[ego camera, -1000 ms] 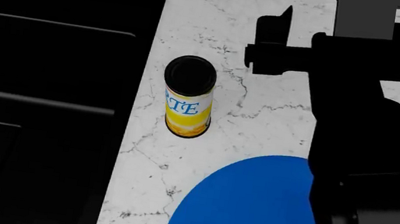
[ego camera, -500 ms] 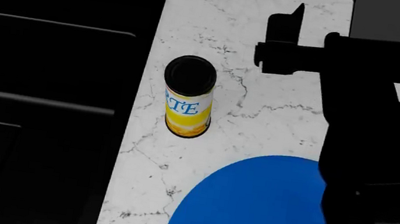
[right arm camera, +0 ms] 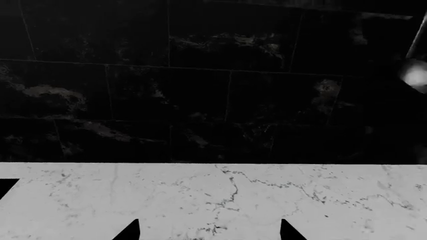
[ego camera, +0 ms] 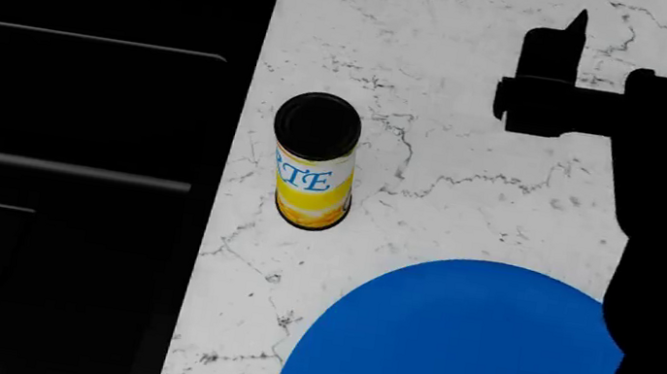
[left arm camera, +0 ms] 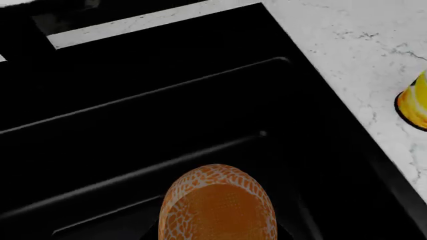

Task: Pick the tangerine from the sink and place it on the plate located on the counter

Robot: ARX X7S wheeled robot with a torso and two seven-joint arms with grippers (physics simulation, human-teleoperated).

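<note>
Nearest to you is the blue plate (ego camera: 454, 351), low on the white counter (ego camera: 457, 57), and that is where the fruit must end up. Just past it stands the yellow can (ego camera: 313, 165), between the plate and the sink (ego camera: 89, 64), so lift high and swing wide of it (it looks easy to tip). The tangerine (left arm camera: 218, 205) sits close under the left arm's camera, over the dark sink, and peeks in at the far left edge of the head view. It looks held by the left claw, but no fingers show, so you cannot tell for sure. Farther back, the right claw (right arm camera: 208, 231) is spread wide and holds nothing, and the right arm (ego camera: 660, 194) reaches over the counter toward the dark back wall (right arm camera: 213, 80).
</note>
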